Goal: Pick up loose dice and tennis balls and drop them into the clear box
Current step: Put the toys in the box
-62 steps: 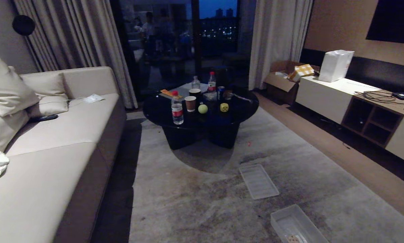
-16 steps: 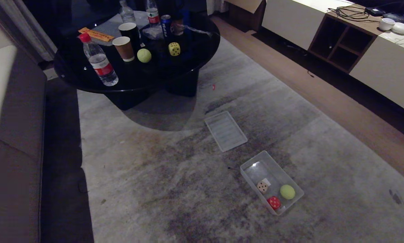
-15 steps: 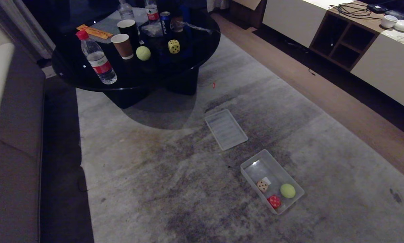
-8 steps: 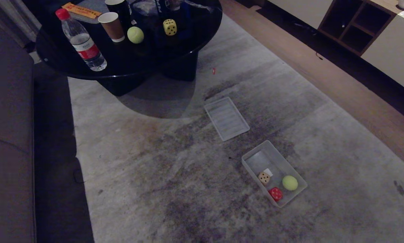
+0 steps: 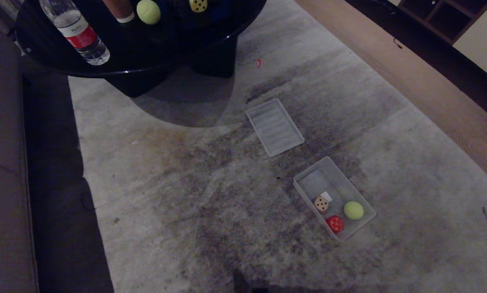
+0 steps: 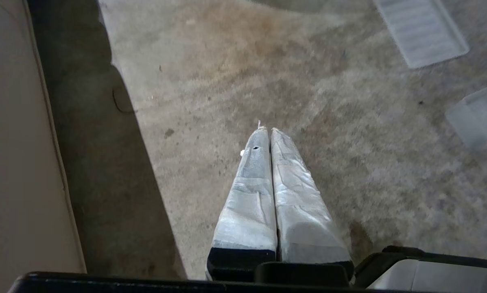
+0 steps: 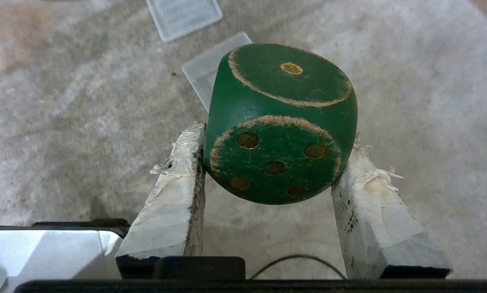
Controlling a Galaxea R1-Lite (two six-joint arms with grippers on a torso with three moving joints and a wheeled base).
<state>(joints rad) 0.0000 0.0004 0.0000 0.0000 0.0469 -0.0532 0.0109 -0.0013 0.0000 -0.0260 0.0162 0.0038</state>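
Three pieces already lie in the shallow translucent plastic box [image 5: 313,178] on the grey mottled carpet [image 5: 194,191]: a beige die [image 5: 321,204], a red die [image 5: 335,223] and a fuzzy yellow-green tennis ball [image 5: 353,210]. Its ribbed flat lid [image 5: 274,127] lies apart, nearer the round black table [image 5: 141,53], where another tennis ball [image 5: 148,11] and a yellow die [image 5: 198,5] sit. Right gripper [image 7: 276,142] clamps a dark green die [image 7: 280,122] above open carpet. Left gripper [image 6: 266,131] is closed, empty.
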